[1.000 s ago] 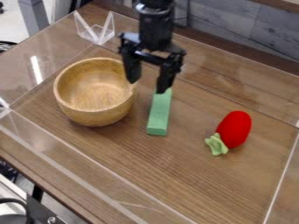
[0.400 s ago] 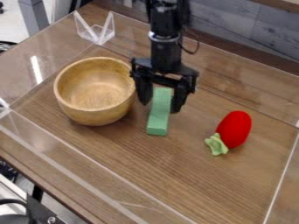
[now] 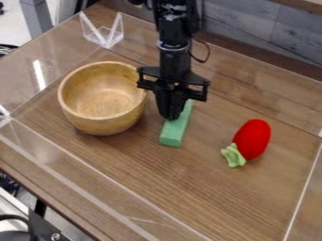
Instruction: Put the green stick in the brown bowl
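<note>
The green stick [image 3: 175, 126] lies flat on the bench [image 3: 164, 193], just right of the brown bowl [image 3: 102, 97] and not touching its wall. What has just changed is the grip: a moment ago the jaws stood wide, straddling the stick's middle, and now I see them shut together over it, the gripper [image 3: 172, 105] pointing straight down from above. I read that as the grasp made, so the pick-up step looks about done and the lift is what remains; the stick has not left the bench yet.

Its long axis runs from far to near, tilted slightly, with the near end pointing toward the front edge of the bench and a little toward the bowl's side. The jaws are over about its middle. Farther right of the stick sits a red strawberry toy [image 3: 251, 139], well apart.
</note>
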`<action>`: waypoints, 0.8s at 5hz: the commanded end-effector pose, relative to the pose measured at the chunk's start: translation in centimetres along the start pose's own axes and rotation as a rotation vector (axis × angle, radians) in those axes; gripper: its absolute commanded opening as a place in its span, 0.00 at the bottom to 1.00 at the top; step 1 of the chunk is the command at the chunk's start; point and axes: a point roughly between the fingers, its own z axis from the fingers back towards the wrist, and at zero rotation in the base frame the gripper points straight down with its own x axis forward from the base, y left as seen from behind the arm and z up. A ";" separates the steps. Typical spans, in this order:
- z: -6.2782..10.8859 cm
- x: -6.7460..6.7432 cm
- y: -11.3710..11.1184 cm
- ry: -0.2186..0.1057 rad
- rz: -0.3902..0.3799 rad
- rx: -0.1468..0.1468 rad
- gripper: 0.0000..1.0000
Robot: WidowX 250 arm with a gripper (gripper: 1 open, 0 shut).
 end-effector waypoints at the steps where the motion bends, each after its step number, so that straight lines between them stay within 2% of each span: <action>1: 0.9 0.7 -0.1 -0.023 -0.018 -0.012 1.00; 2: 1.2 1.2 -0.9 -0.020 0.024 -0.029 1.00; 3: 1.0 1.4 -1.3 -0.024 0.062 -0.033 0.00; 4: 0.5 1.9 -1.1 -0.020 0.023 -0.026 0.00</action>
